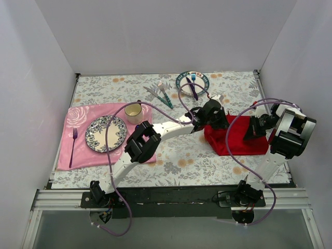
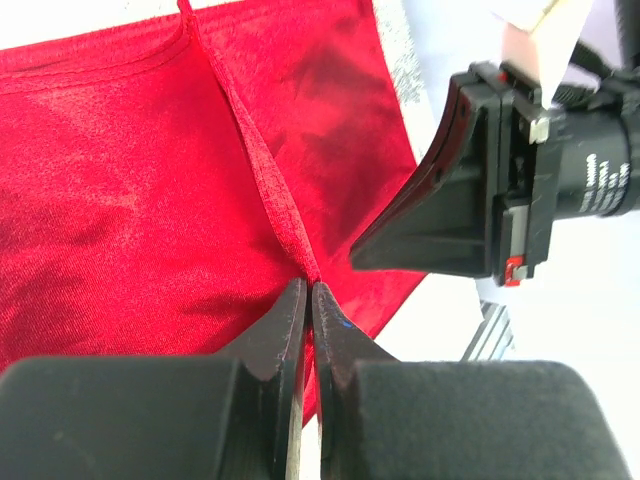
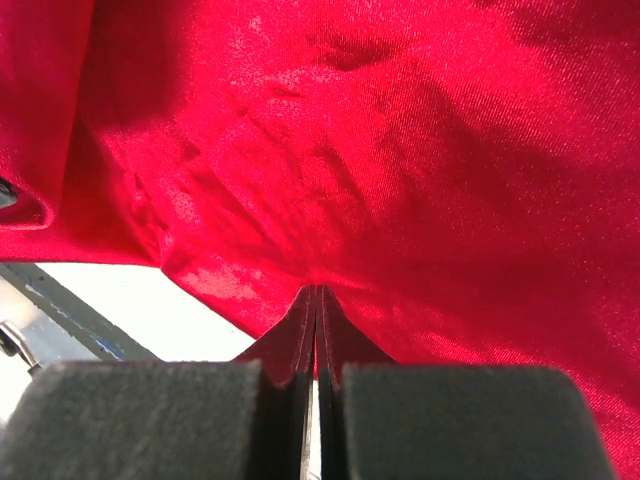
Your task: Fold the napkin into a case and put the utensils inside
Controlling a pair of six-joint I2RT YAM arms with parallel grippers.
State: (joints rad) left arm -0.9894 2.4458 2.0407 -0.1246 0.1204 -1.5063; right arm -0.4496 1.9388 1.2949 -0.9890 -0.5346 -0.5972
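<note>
From above, the red napkin (image 1: 236,139) is lying near the right edge of the bench (image 1: 187,162), and the teal-handled fork and knife (image 1: 161,94) are waiting by the far edge. In the left wrist view, your left gripper (image 2: 309,300) is pinching a raised ridge of cloth, so be lifting gently. In the right wrist view, your right gripper (image 3: 316,305) is holding the napkin down just in from its edge, jaws pressed together. Be carrying only the left pinch, keeping the fold straight.

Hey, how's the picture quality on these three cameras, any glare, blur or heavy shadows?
Top external: soft, even light, everything sharp. Left wrist: sheen on the napkin, background washed out white, left gripper slightly soft. Right wrist: glossy highlights mid-cloth, shadow toward the top corners, right gripper blurred up close.
</note>
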